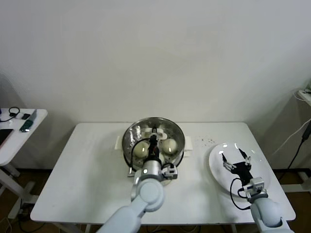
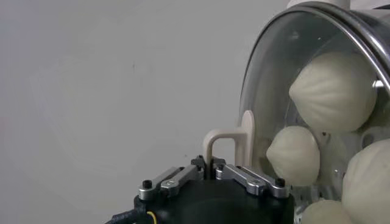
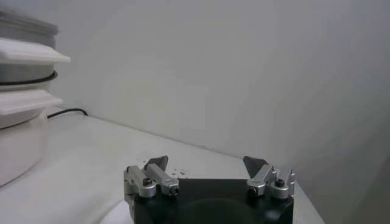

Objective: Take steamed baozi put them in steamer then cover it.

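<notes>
Lid on steamer, left tool clamped on its handle.

Left tool (image 1: 154,136) closed on the cream handle (image 2: 226,143) of the glass lid (image 2: 317,79), which sits over the steamer (image 1: 130,138) at mid worktop (image 1: 82,174). Steamed baozi (image 2: 334,91) visible through the glass, four of them inside, on the perforated tray. Right tool (image 1: 236,160) open, holding nothing, hovering over the white plate (image 1: 217,167) on the right side of the worktop, well apart from the steamer. Side table (image 1: 14,136) at far left with small gadgets.
</notes>
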Motion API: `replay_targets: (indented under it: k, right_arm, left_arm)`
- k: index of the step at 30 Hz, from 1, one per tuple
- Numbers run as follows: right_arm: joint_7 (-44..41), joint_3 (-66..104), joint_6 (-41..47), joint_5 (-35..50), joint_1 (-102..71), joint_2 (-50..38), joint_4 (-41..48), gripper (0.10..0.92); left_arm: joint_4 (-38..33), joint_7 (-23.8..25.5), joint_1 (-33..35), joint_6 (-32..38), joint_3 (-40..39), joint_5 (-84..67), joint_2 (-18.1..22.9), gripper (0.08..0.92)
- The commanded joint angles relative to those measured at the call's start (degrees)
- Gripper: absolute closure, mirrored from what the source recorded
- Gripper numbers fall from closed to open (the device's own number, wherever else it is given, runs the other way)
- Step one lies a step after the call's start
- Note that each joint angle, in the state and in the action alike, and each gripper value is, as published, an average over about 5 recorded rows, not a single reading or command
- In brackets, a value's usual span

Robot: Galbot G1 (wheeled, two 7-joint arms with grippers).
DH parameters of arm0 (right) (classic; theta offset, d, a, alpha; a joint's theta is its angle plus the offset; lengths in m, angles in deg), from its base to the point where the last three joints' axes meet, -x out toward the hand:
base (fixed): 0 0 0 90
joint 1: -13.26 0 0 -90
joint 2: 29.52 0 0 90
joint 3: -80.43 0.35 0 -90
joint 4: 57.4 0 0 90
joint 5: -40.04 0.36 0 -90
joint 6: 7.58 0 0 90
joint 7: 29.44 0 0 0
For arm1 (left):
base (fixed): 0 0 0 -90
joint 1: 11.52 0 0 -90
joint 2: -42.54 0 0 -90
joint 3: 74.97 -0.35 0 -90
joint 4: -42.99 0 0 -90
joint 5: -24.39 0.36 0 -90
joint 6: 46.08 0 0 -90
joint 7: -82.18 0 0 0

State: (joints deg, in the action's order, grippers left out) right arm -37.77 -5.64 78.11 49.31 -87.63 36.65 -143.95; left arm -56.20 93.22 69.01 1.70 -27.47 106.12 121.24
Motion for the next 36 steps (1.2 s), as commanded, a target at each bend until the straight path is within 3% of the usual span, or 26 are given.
replay_targets:
  k: [1, 17, 25, 36]
  right_arm:
    - [-0.1, 0.0, 0.0, 0.0, 0.2, 0.0, -0.1, 0.203]
    - [-0.7, 0.2, 0.4, 0.2, 0.1, 0.2, -0.2, 0.203]
    - [-1.5, 0.6, 2.3, 1.6, 0.0, 0.0, -0.8, 0.203]
    - [-2.0, 1.1, 4.2, 2.6, -0.3, -0.5, -0.9, 0.203]
  left_arm:
    - [0.5, -0.3, 0.1, -0.7, -0.6, -0.3, -0.2, 0.856]
    - [-0.6, 0.8, 0.2, -1.1, -1.0, -1.5, -0.4, 0.848]
    - [-3.8, 0.4, -1.0, -2.6, -1.9, -4.8, -2.4, 0.643]
    - [-12.5, -1.5, 1.6, -2.8, -0.4, -10.7, -9.7, 0.323]
